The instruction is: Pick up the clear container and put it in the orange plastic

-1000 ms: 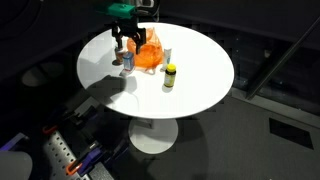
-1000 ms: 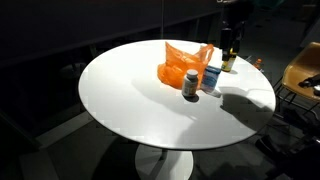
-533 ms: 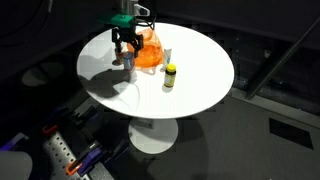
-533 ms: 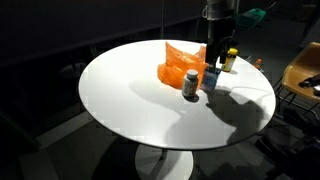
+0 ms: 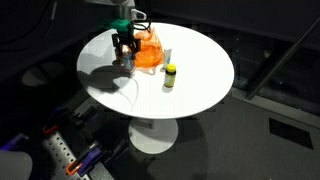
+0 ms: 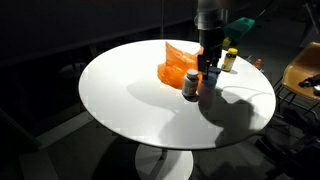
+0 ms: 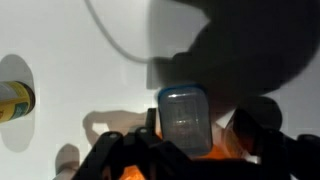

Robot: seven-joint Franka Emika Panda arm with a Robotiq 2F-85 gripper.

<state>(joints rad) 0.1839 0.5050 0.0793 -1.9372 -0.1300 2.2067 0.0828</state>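
My pincer hangs open over the clear container, one finger on each side. The orange plastic lies just beside it

The clear container stands on the white table between the tool's spread fingers, with orange plastic just beside it. A yellow bottle shows at the left edge.

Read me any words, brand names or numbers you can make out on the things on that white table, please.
No text can be read in any view.
On the small bottle: any label is too small and blurred to read.
On the clear container: no writing shows on its lid.
On the orange plastic bag: no print visible.
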